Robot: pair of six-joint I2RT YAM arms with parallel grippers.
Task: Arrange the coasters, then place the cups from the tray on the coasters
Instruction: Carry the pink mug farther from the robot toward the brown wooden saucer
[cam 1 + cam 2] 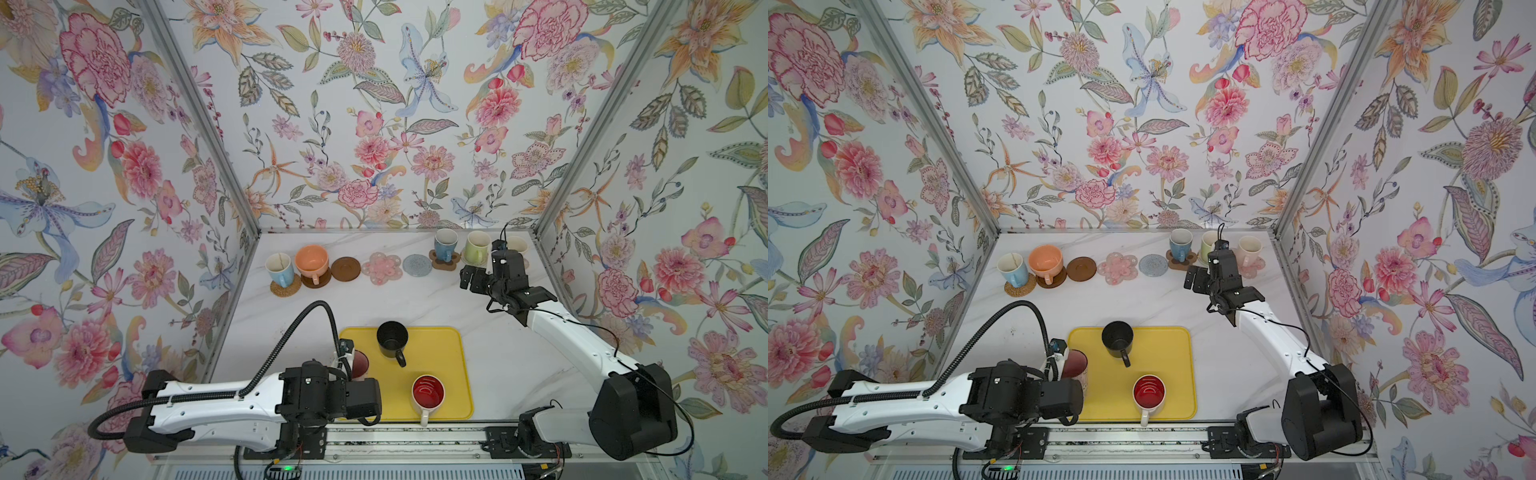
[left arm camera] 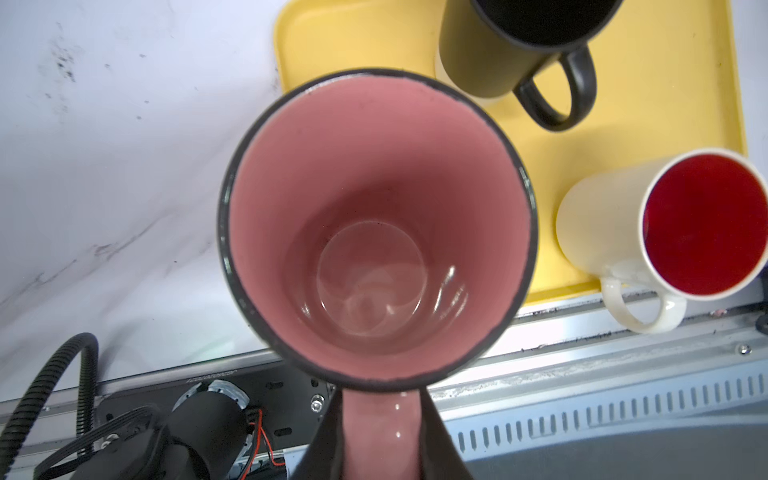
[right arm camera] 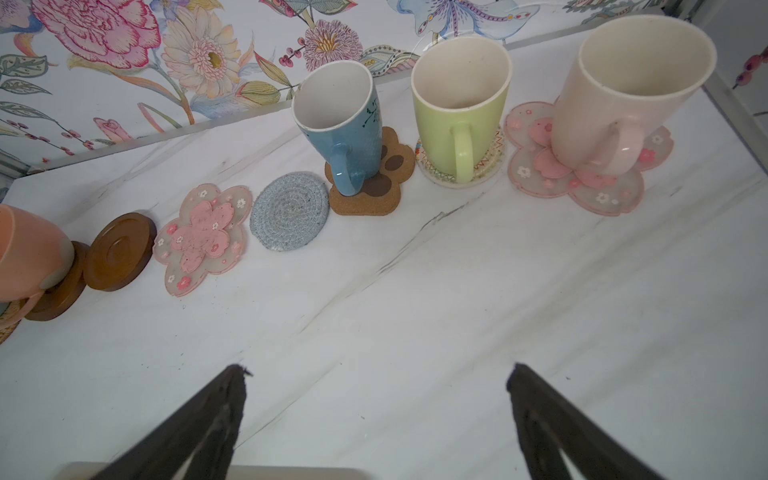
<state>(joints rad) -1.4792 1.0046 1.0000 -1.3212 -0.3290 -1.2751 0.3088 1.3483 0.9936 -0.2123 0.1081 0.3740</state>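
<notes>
My left gripper [image 2: 380, 399] is shut on the handle of the pink cup [image 2: 376, 224], at the left edge of the yellow tray [image 1: 453, 374]. I cannot tell whether the cup is lifted. A black cup [image 1: 392, 338] and a red-inside white cup [image 1: 428, 392] stand on the tray. Along the back lie the coasters. Three are bare: a dark brown disc [image 1: 345, 269], a pink flower [image 1: 381, 268] and a grey round [image 1: 415, 264]. My right gripper [image 3: 376, 374] hangs open and empty in front of the right-hand cups.
On coasters stand a light blue cup [image 1: 279, 268], a peach cup [image 1: 311, 259], a blue cup [image 3: 345, 129] on the paw, a green cup [image 3: 459, 112] and a pale pink cup [image 3: 623, 91]. Floral walls close in three sides. A metal rail [image 1: 415, 446] runs along the front.
</notes>
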